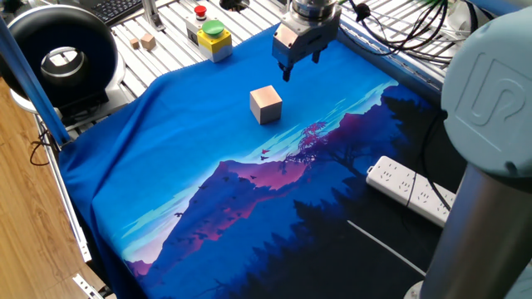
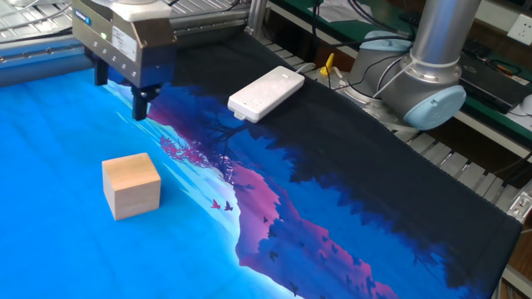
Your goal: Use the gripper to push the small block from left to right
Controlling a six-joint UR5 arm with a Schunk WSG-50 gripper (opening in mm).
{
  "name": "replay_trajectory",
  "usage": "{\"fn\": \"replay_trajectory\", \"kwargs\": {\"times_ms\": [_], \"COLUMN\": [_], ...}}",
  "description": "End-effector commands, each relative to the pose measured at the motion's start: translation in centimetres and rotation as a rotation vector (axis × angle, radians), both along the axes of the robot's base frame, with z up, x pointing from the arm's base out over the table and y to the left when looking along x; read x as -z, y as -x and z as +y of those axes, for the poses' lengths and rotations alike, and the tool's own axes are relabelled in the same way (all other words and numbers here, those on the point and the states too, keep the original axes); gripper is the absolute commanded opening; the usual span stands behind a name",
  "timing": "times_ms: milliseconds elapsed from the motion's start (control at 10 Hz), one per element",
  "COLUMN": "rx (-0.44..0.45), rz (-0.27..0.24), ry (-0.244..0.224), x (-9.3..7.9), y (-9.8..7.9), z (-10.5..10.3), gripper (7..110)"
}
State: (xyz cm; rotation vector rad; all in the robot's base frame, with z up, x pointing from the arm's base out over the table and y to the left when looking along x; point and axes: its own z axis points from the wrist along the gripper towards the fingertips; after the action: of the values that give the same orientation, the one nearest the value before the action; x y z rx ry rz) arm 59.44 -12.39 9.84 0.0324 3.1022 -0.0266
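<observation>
Bright, even light is falling from overhead in both fixed views, and colours are showing saturated. The small block [image 2: 130, 185] is casting only a faint, soft shadow on the cloth at its base, and the end effector [image 2: 121, 90] is leaving a weak dark patch beneath itself. In one view the grey arm housing [image 1: 490, 124] at the right edge is looming large and slightly soft. The white power strip [image 2: 265, 92] is looking nearly washed out. Both pictures are staying fairly sharp, with mild compression softness on far clutter.
</observation>
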Motion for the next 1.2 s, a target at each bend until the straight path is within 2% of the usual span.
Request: {"fn": "replay_trajectory", "kwargs": {"times_ms": [0,300,400,800,1100], "rx": [0.028,-0.027,-0.032,-0.006,-0.014], "rz": [-0.005,-0.032,-0.042,-0.031,-0.037], "ry": [-0.003,-0.012,-0.017,0.002,-0.006], "x": [-0.1,1.6,2.2,3.0,3.7], "y": [-0.1,-0.7,-1.0,-1.8,-2.4], "z": [-0.1,-3.0,-3.4,-2.1,-1.5], "gripper": [7,7,7,7,7]}}
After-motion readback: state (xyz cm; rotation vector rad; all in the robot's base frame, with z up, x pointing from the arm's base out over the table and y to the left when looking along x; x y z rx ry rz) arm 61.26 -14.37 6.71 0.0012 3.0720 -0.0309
